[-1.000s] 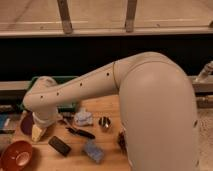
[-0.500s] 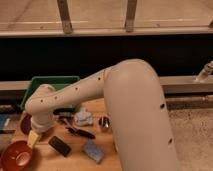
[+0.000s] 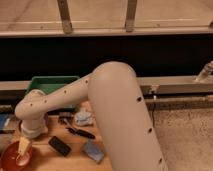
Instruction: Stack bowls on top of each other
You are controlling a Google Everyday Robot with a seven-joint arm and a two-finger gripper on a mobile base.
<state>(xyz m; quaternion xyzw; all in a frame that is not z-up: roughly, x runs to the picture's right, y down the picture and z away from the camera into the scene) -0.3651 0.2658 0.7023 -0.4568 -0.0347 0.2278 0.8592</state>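
Note:
The glossy orange-red bowl [image 3: 11, 159] sits on the wooden table at the bottom left corner. My gripper [image 3: 22, 147], with pale yellowish tips, hangs from the white wrist [image 3: 33, 125] and reaches down into the bowl's right side. The arm sweeps in from the right and fills the middle of the view. The dull purple bowl is hidden; the wrist covers the spot behind the orange bowl.
A green rectangular tray [image 3: 50, 84] stands at the table's back. A black flat object [image 3: 60, 146], a blue block [image 3: 93, 150], a black utensil [image 3: 80, 133] and a crumpled white item [image 3: 83, 118] lie to the right of the gripper. A blue item [image 3: 4, 122] sits at the left edge.
The gripper has moved left and down, from beside the orange-red bowl to over and into it. The arm has swung leftward.

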